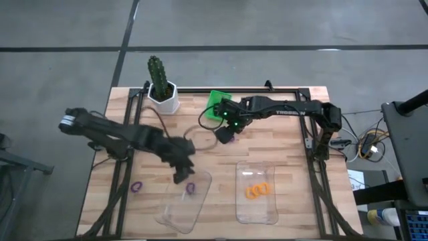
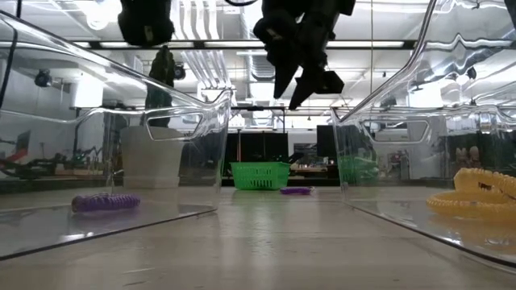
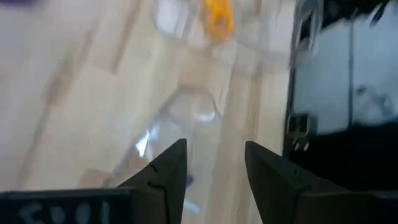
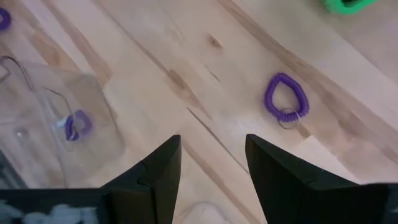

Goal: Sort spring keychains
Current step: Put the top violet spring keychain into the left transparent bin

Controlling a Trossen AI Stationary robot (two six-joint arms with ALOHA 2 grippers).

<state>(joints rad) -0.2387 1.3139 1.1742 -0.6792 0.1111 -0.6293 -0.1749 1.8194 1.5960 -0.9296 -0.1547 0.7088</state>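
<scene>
My left gripper [image 1: 180, 173] [image 3: 214, 180] hovers open over the far end of the left clear tray [image 1: 175, 213]. One purple spring keychain [image 1: 190, 189] [image 4: 78, 124] lies in that tray. A second purple one [image 1: 137, 187] lies on the wood left of the tray. A third purple keychain [image 4: 286, 96] [image 2: 296, 191], with a small metal ring, lies on the table near my right gripper. My right gripper [image 1: 224, 132] [image 4: 211, 168] hangs open above the table's middle, near the green basket. Several orange keychains [image 1: 258, 191] [image 2: 476, 193] lie in the right clear tray [image 1: 267, 214]. No black keychains show.
A cactus in a white pot [image 1: 162, 90] and a small green basket [image 1: 215, 102] stand near the far edge. Black cables [image 1: 200, 130] loop above the table between the arms. Bare wood lies between the two trays [image 1: 224, 194].
</scene>
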